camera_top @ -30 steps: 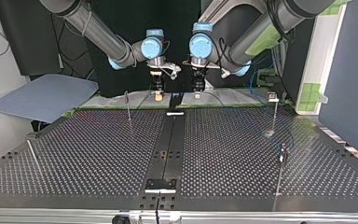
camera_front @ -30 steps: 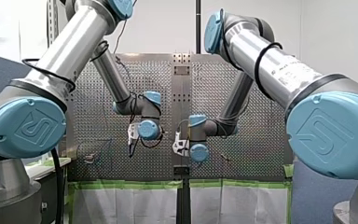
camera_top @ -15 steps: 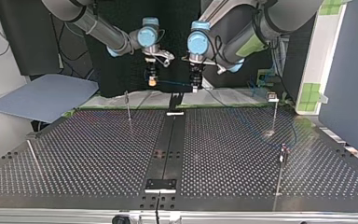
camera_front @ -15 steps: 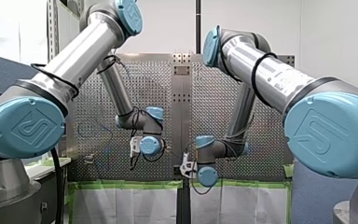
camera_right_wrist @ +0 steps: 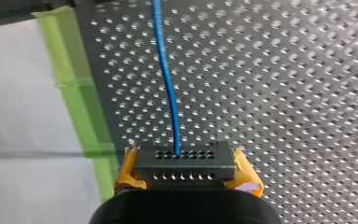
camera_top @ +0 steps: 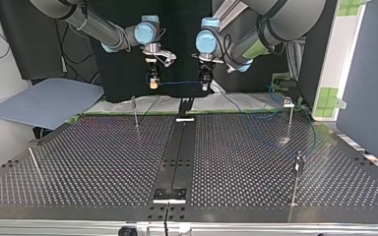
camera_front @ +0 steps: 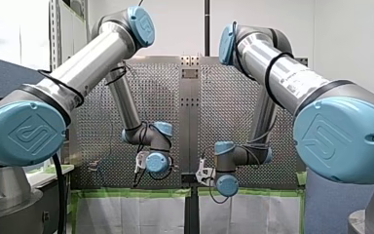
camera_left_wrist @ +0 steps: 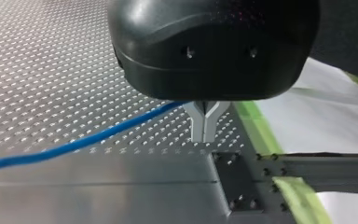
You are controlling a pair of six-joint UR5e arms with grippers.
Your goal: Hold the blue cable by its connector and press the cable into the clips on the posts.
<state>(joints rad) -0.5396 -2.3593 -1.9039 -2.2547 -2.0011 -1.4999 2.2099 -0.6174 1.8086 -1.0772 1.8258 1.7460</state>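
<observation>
Both grippers are near the far edge of the perforated tabletop (camera_top: 103,162) in the top view, stretching the blue cable (camera_top: 179,82) level between them above green tape (camera_right_wrist: 81,93) and white sheeting (camera_right_wrist: 23,93). My right gripper (camera_top: 153,85) clamps the black connector (camera_right_wrist: 185,161) in yellow pads (camera_right_wrist: 127,170). My left gripper (camera_top: 205,88) pinches the cable in metal fingers (camera_left_wrist: 204,126), and the slack trails toward a clip post (camera_top: 289,114) near the far right corner.

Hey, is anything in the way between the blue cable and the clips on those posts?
Nothing visible. The blue cable spans the air between my right gripper, shut on its connector, and my left gripper. The posts stand on the table below, with no object between them and the cable.
</observation>
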